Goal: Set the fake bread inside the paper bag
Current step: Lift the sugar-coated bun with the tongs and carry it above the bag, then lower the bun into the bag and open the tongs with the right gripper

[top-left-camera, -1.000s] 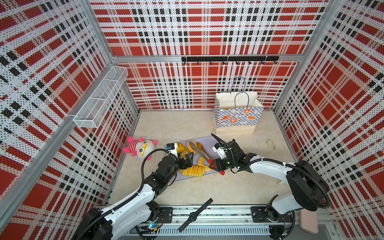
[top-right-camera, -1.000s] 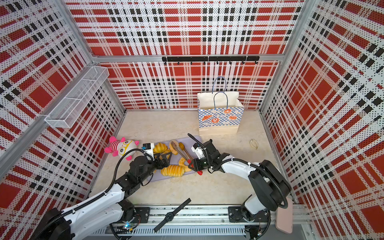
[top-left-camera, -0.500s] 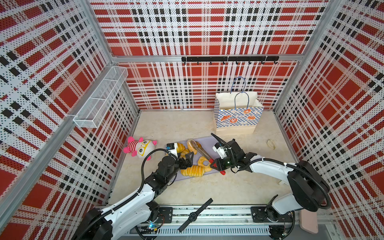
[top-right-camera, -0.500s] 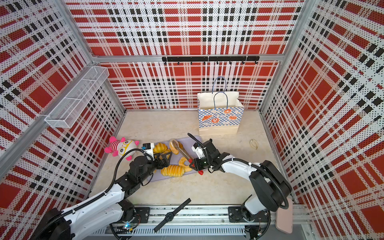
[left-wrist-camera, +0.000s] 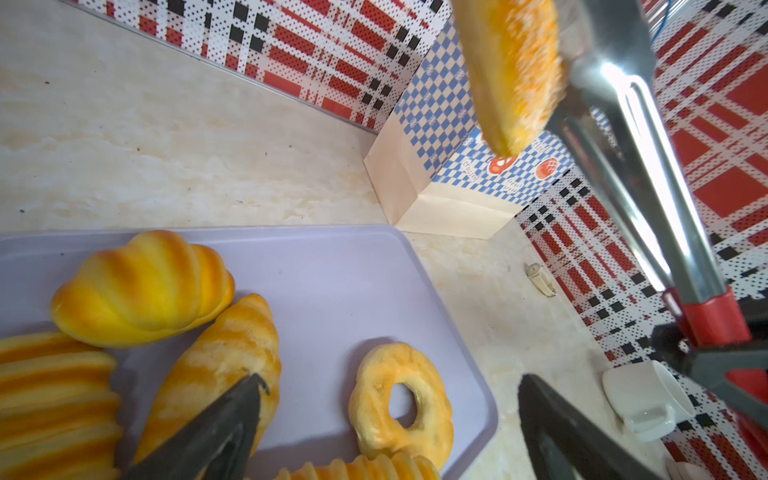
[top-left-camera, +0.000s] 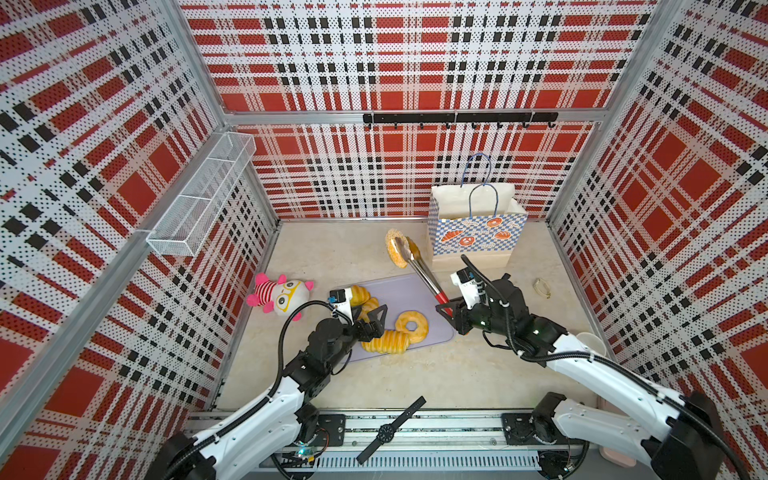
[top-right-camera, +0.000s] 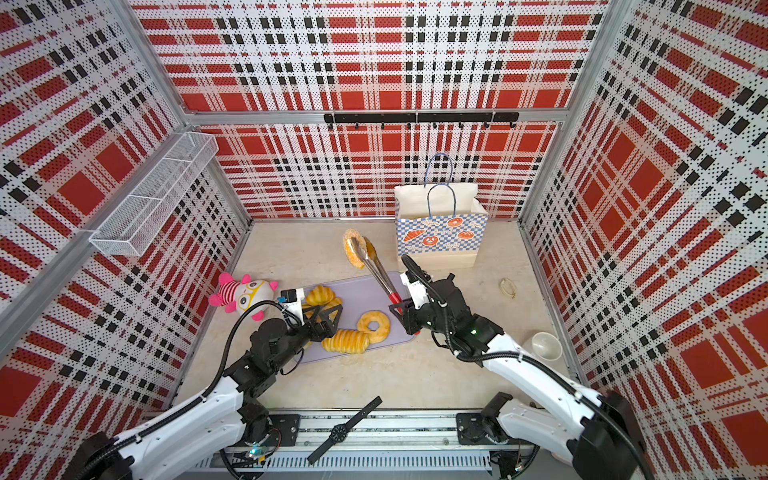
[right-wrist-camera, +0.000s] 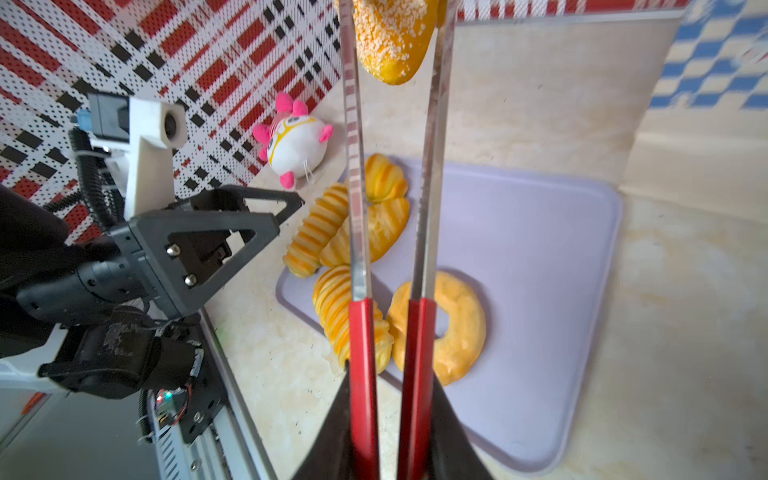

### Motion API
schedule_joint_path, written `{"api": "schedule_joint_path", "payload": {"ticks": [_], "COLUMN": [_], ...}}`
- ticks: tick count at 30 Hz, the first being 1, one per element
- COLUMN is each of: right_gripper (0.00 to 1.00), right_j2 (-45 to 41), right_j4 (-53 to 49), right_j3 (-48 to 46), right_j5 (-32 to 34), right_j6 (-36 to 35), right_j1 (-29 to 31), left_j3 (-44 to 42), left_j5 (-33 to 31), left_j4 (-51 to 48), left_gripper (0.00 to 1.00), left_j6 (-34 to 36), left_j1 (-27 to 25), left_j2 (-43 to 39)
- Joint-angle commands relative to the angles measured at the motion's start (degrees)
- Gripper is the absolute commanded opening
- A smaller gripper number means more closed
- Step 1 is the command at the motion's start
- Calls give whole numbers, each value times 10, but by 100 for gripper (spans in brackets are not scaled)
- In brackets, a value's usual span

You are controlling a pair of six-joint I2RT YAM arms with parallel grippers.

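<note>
Seeded bun [top-left-camera: 393, 250] lifted by tongs [top-left-camera: 424, 272], bag [top-left-camera: 476, 235] mouth only in top views

Red plaid walls [top-left-camera: 415, 62], beige marbled floor [top-left-camera: 332, 249]

A pink and white plush doll [top-left-camera: 279, 293] lies near the bench's left edge, close to a purple tray [top-left-camera: 399, 295]. Metal tongs [top-left-camera: 422, 270] with red handles slant over the tray's far right corner. 1 white cup [top-right-camera: 546, 345] sits by the bench's right edge.

Metal tongs [left-wrist-camera: 656, 178] pinch a seeded bun [left-wrist-camera: 515, 75] aloft near the paper bag [left-wrist-camera: 432, 108]; a ring doughnut [left-wrist-camera: 399, 399] and ridged loaves [left-wrist-camera: 141, 286] lie on the lilac tray [left-wrist-camera: 353, 282].
</note>
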Motion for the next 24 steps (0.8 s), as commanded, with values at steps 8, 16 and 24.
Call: {"api": "schedule_joint_path", "payload": {"ticks": [8, 16, 24], "right_gripper": [23, 23, 22], "right_j2": [-121, -81, 11], "right_j4": [26, 37, 63], "right_j3": [10, 41, 84], "right_j5": [204, 316, 371], "right_j6": [-21, -35, -64], "right_j1": [4, 4, 4], "left_j3": [-26, -22, -20], "left_j5": [38, 16, 11], "left_j4": [68, 78, 78], "left_gripper": [98, 98, 98], "left_j6": [32, 58, 63], "left_j1": [-32, -81, -90], "left_j2": [-71, -67, -63]}}
